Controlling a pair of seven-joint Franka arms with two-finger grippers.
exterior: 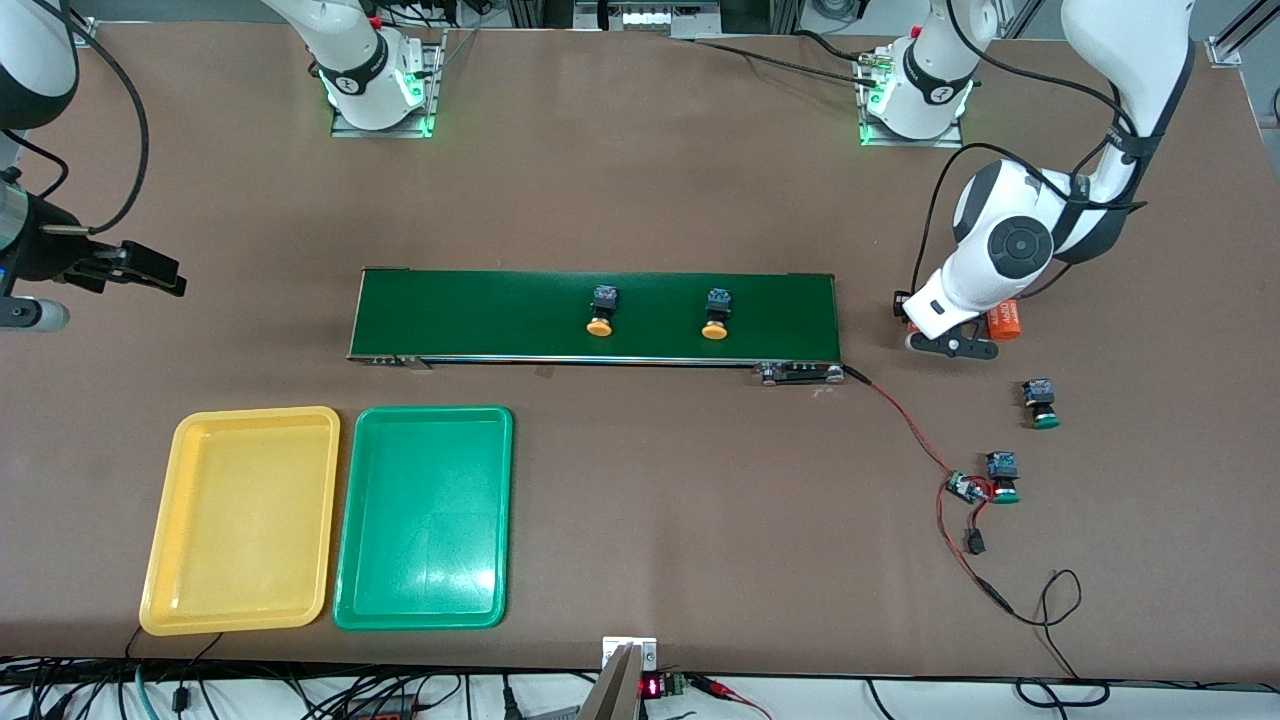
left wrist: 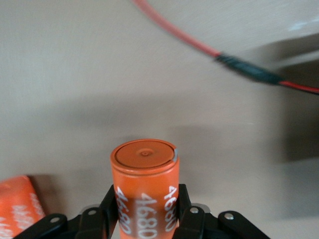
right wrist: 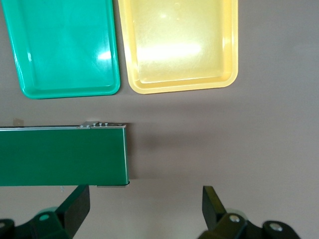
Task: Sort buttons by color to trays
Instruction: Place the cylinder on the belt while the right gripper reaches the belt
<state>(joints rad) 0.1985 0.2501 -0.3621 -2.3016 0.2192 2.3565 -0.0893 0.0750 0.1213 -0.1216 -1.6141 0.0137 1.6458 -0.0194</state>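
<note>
The left gripper (left wrist: 144, 219) was clamped on an orange cylinder marked "4680" (left wrist: 145, 189), held upright between its fingers just off the conveyor belt's (exterior: 500, 315) end nearest the left arm's base. A second "4680" cylinder (left wrist: 15, 209) lay on the table beside it. The right gripper (right wrist: 144, 209) hung with its fingers spread and nothing between them, over bare table at the belt's opposite end, moving.

Two orange-capped buttons (exterior: 600, 311) (exterior: 715, 315) sat apart on the belt. Two green-capped buttons stood on the table toward the left arm's end, nearer the front camera than the left gripper: one (exterior: 1041, 404) stood alone, the other (exterior: 1003, 477) was just beside a small circuit board (exterior: 965, 488) on red wires (exterior: 905, 420). The yellow tray (exterior: 240, 520) and green tray (exterior: 425, 517) lay side by side, nearer the front camera than the belt, toward the right arm's end. Both held nothing, so sorting appeared not yet begun.

Hazards, as judged:
- The held cylinder is not a task item; carried to a tray, it would be missorted.
- Gripping the button beside the board could snag the wires and drag the board along.
- The buttons are small, so an off-centre grip could tip or roll one.
</note>
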